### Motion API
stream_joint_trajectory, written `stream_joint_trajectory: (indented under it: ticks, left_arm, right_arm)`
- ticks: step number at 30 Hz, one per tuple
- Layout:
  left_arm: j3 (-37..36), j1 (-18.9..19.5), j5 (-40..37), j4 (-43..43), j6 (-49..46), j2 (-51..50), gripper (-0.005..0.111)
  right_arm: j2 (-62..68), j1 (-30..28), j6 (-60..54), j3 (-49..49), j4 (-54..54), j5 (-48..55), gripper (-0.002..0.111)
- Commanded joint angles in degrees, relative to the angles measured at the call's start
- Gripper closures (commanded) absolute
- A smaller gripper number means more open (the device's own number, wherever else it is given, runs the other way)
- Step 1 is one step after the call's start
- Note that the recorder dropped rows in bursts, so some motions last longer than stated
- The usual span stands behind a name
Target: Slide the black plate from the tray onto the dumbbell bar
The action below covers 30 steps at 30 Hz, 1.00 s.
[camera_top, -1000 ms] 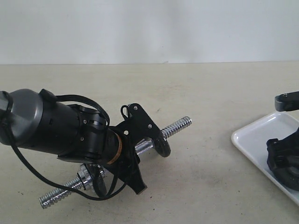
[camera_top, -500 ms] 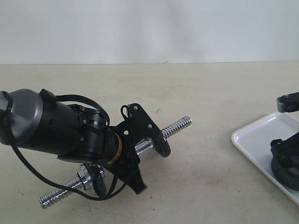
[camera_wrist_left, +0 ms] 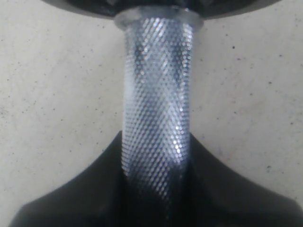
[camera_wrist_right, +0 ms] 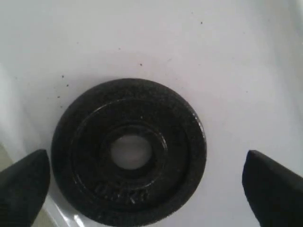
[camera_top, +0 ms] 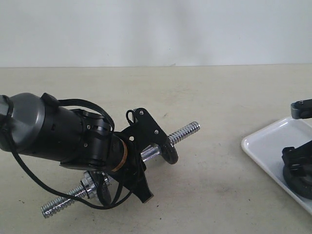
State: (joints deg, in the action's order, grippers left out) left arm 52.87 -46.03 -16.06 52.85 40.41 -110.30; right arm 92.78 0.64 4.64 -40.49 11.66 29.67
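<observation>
The pale table (camera_top: 219, 97) carries everything; at its right edge sits the white tray (camera_top: 265, 146), and inside it the black plate (camera_wrist_right: 175, 142) lies flat, its centre hole showing the tray floor; well apart, to the left, the chrome dumbbell bar (camera_top: 183, 132) rests aslant on the table; the left gripper (camera_wrist_left: 154, 137) is clenched on the bar's knurled grip; the right gripper (camera_wrist_right: 149, 189) hangs over the tray, jaws spread wide, one on each side of the plate, grasping nothing.
</observation>
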Motion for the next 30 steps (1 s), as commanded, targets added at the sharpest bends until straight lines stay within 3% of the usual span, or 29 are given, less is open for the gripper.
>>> stream_joint_trajectory:
  ticks: [1,30]
  left_arm:
    - [0.5,-0.3,1.4,0.1,0.6,1.3,0.103]
    - [0.5,-0.3,1.4,0.1,0.5,1.3,0.103]
  right_arm:
    - [0.0,-0.1,0.1,-0.2,-1.2,1.2,0.003]
    - [6.7,-0.1,2.4,-0.2,-4.7,-0.3,0.003]
